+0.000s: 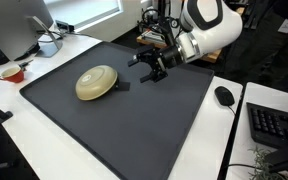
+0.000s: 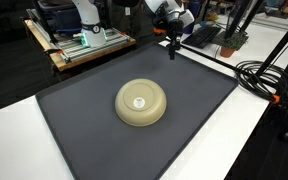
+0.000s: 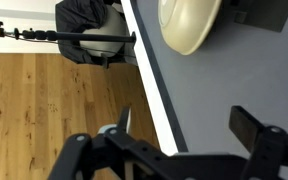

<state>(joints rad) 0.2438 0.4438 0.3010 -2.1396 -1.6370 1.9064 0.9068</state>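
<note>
From where I stand, the gripper [image 1: 150,64] has its jaws spread wide with nothing between them. It holds nothing and touches nothing. In the wrist view the two dark fingers [image 3: 260,134] stand far apart at the bottom of the picture, and the grey mat [image 3: 199,95] and the white table edge show in the gap.

The bowl [image 1: 96,82] is a cream-coloured one, turned upside down on the mat and lying near its middle. The gripper hangs over the mat towards one edge, clearly apart from the bowl (in both exterior views a bare strip of mat lies between them). In the wrist view the bowl [image 3: 189,22] sits at the top of the picture, ahead of the open fingers.

As for writing, the upturned base of the bowl [image 2: 141,103] carries a small pale mark at its centre, too small to read.

The mat lies on a white table [image 1: 44,135]. A black mouse [image 1: 224,96] and a keyboard [image 1: 276,125] lie off to one side, and black cables [image 2: 259,75] trail along the table's edge. A wooden floor [image 3: 54,110] shows beyond.
</note>
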